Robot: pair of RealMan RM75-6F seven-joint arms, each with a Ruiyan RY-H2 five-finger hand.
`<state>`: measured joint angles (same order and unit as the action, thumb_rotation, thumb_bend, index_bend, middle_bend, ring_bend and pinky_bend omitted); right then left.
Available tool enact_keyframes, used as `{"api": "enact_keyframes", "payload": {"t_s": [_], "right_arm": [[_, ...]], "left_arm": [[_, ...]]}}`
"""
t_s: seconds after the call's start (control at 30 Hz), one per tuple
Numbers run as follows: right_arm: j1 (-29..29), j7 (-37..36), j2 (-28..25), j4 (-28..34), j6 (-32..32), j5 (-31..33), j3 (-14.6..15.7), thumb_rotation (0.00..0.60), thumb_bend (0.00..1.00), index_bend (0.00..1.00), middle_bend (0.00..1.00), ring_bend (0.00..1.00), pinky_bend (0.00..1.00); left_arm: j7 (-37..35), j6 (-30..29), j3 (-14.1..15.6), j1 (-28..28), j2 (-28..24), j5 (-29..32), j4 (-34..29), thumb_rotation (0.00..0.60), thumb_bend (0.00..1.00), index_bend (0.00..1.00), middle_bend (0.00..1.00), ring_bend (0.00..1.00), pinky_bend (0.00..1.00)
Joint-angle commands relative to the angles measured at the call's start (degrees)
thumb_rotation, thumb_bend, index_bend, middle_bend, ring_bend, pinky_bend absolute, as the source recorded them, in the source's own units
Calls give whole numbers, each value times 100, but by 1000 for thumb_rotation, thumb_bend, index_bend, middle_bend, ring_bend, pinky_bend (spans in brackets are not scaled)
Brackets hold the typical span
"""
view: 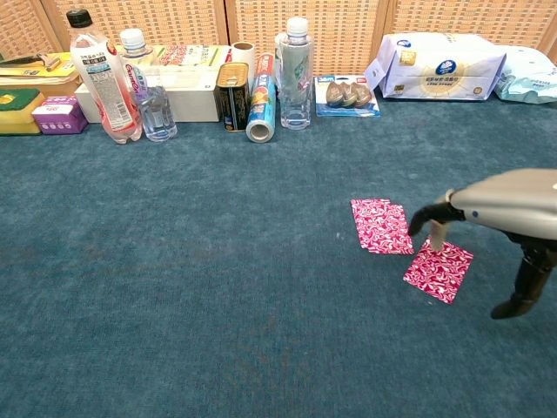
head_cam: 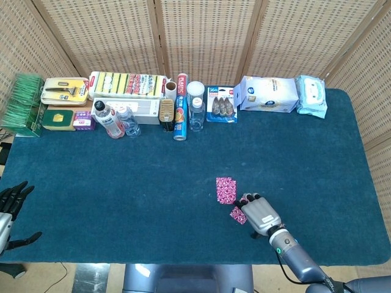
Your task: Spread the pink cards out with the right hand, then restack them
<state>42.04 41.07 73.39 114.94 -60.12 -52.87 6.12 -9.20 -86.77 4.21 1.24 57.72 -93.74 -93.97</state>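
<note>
In the head view, the pink cards (head_cam: 225, 189) lie on the blue table (head_cam: 122, 183), with one separate card (head_cam: 237, 214) just nearer the robot. The right hand (head_cam: 259, 212) lifts its fingertips off that card, grasping nothing. The left hand (head_cam: 11, 204) hangs off the table's edge, fingers spread and empty.

In the chest view, the right hand (view: 505, 200) holds its fingertips raised above the separate card (view: 438, 271), beside the small stack (view: 380, 225).
</note>
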Motion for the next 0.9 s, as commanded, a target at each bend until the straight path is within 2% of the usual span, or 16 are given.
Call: {"api": "enact_keyframes", "payload": {"t_s": [0.03,0.17,0.37,0.9], "right_arm": [[-1,-123,99,-64,-70,-253,-162,600,0,167,224,57,103],[85,-320,343,-385,63,-321,-389,600,0,166,213,41,91],[306,-349,599,-770,368,224,-644,600,0,166,212,41,90],[846,493,1041,-1058,365,1577,-625,600,0,167,212,41,90]], "left_arm": [[2,2,4,2,1,-9,2,600,48,0,0,0,0],[11,14,7,5,3,-5,4,600,47,0,0,0,0],[-29,27,-1,14,-10,16,12,600,47,0,0,0,0],[-183,15,13,24,-55,-18,42,600,47,0,0,0,0]]}}
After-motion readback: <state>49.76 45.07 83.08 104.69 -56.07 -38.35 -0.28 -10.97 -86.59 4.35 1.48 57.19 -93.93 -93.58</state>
